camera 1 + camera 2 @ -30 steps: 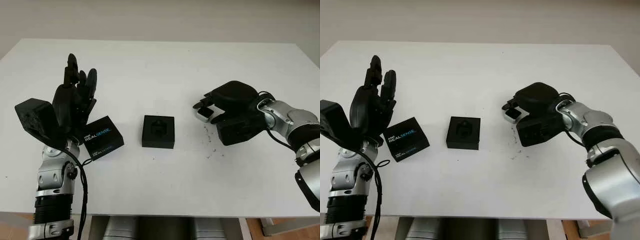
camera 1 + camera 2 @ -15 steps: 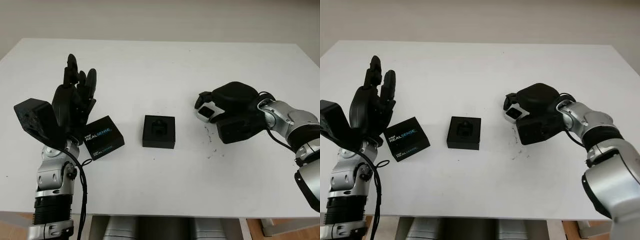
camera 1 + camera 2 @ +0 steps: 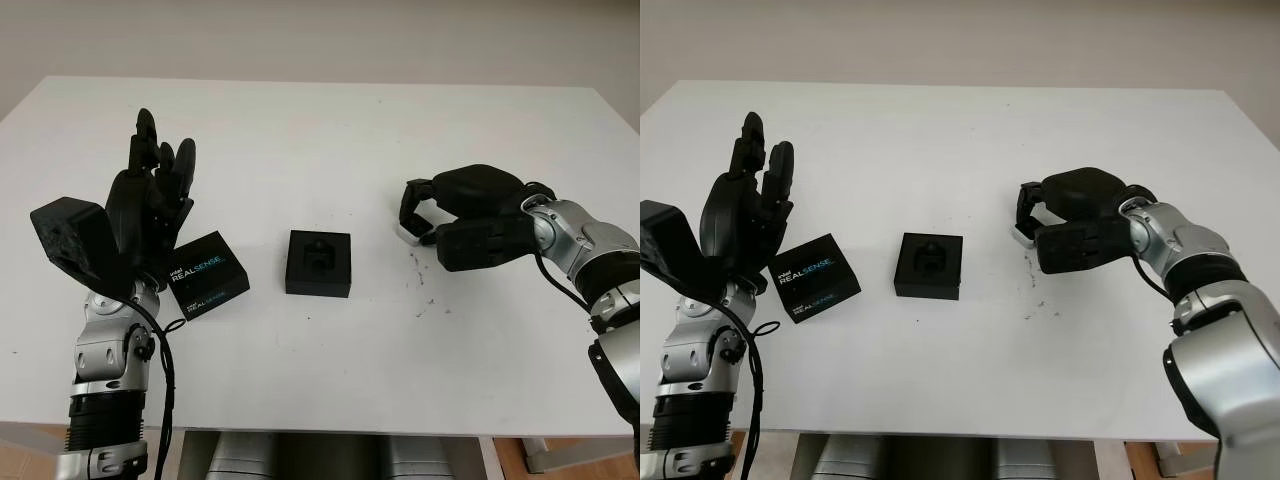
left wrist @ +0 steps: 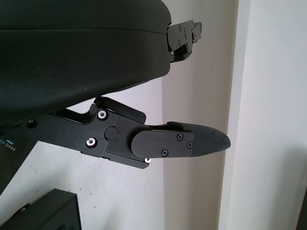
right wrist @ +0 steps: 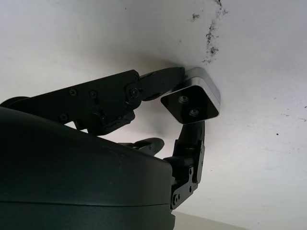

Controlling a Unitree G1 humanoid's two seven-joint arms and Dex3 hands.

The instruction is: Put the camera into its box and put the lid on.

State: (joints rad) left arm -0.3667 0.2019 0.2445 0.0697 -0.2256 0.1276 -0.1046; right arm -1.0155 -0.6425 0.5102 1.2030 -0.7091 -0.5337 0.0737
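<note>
Right hand [image 3: 440,212] on the right side of the white table [image 3: 330,130], fingers [image 5: 153,86] curled around the small silver camera [image 5: 194,96], pinching it from two sides; camera sits at the fingertips, low at the table surface, whether touching it cannot be told. Dark scuff marks [image 3: 420,285] on the table just beside that hand. Open black box [image 3: 318,263] at table centre, foam insert visible, well apart from the camera. Lid [image 3: 207,285] with RealSense print lies left of the box, near the left hand [image 3: 150,200], which is raised upright, open, holding nothing.
</note>
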